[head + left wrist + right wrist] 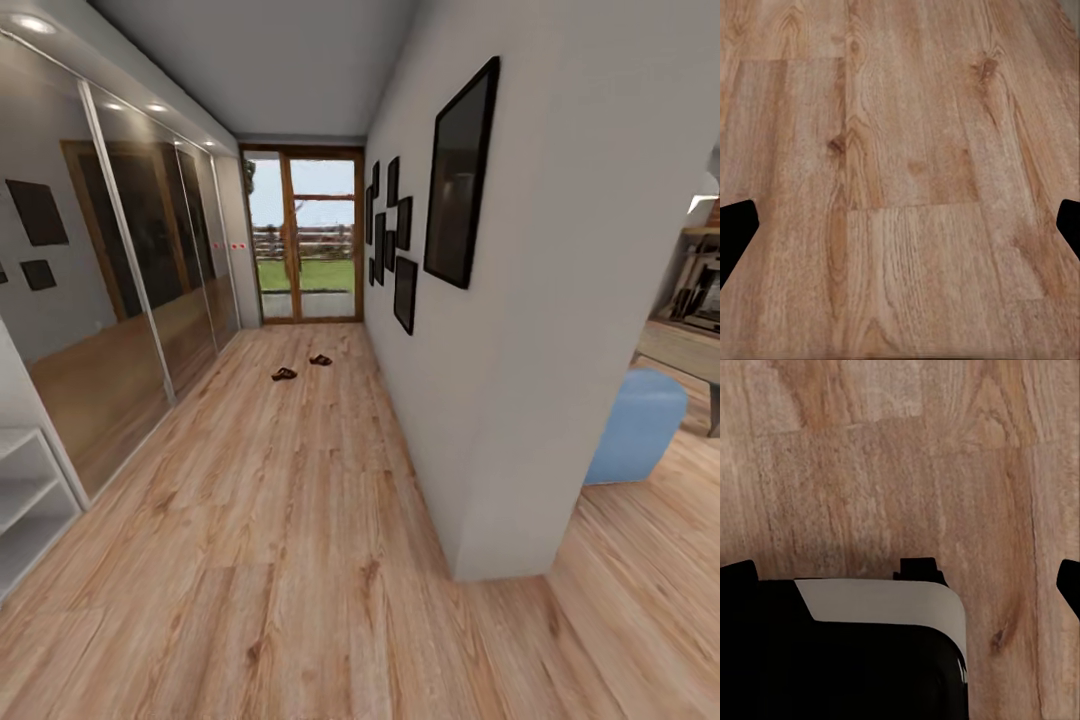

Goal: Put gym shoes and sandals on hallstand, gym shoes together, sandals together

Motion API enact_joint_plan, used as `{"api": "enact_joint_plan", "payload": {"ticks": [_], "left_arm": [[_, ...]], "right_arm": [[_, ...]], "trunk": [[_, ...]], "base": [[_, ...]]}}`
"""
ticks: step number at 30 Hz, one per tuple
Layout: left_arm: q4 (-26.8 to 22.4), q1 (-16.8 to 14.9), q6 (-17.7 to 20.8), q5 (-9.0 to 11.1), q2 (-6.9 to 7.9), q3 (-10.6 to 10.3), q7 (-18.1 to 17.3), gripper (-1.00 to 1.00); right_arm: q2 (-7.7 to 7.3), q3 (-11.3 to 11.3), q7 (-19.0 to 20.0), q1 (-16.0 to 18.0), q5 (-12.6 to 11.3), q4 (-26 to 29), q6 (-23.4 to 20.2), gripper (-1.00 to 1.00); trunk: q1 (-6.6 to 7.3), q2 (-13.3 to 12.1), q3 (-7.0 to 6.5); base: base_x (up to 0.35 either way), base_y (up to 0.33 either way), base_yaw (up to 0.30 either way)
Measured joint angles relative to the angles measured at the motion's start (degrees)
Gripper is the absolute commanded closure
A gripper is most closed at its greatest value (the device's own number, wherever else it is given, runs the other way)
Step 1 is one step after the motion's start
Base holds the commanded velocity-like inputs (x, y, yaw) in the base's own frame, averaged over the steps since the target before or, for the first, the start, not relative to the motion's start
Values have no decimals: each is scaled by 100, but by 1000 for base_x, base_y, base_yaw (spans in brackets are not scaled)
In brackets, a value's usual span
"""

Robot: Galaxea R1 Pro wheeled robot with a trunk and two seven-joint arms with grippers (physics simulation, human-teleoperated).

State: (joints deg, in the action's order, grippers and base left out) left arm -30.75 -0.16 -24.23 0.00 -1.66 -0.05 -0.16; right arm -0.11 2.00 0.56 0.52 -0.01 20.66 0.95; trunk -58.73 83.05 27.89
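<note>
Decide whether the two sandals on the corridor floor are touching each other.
Apart. The head view shows one sandal nearer and to the left, the other sandal farther and to the right, with a strip of bare corridor floor between them.

Readable text: none in any view.
Picture frames (pixel 462 172): dark and blank on the white wall; no print or caption legible.
Glass door (pixel 305 238): at the far end of the corridor past the picture frames; no sign or number on it.
Mirrored wardrobe doors (pixel 130 270): across the corridor from the picture frames; two small red marks near their far end, too small to read as text.
Robot body (pixel 870 652): black with a pale grey band, seen in the right wrist view; a tiny light mark at its edge, not legible.
</note>
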Motion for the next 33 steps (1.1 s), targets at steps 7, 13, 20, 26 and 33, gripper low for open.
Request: {"api": "enact_joint_plan", "payload": {"ticks": [7, 13, 20, 26, 33], "left_arm": [[-6, 0, 0, -11, -6, -12, 7, -100], [0, 0, 0, -16, -9, -13, 1, -100], [0, 0, 1, -14, -1, -8, 0, -100], [0, 0, 0, -16, 0, -11, 0, -100], [0, 0, 0, -16, 0, -16, -6, -100]], "right_arm": [[-18, 8, -1, 0, -15, 7, 0, -100], [-15, 8, 0, 1, -22, 7, 0, -100], [-14, 9, -5, 0, -23, 7, 0, -100], [-13, 9, -8, 1, -20, 7, 0, -100], [-12, 9, -8, 0, -17, 7, 0, -100]], "trunk": [[0, 0, 25], [0, 0, 49], [0, 0, 84], [0, 0, 116], [0, 0, 154]], "base": [[-2, 0, 284], [0, 0, 281], [0, 0, 262], [0, 0, 259], [0, 0, 259]]}}
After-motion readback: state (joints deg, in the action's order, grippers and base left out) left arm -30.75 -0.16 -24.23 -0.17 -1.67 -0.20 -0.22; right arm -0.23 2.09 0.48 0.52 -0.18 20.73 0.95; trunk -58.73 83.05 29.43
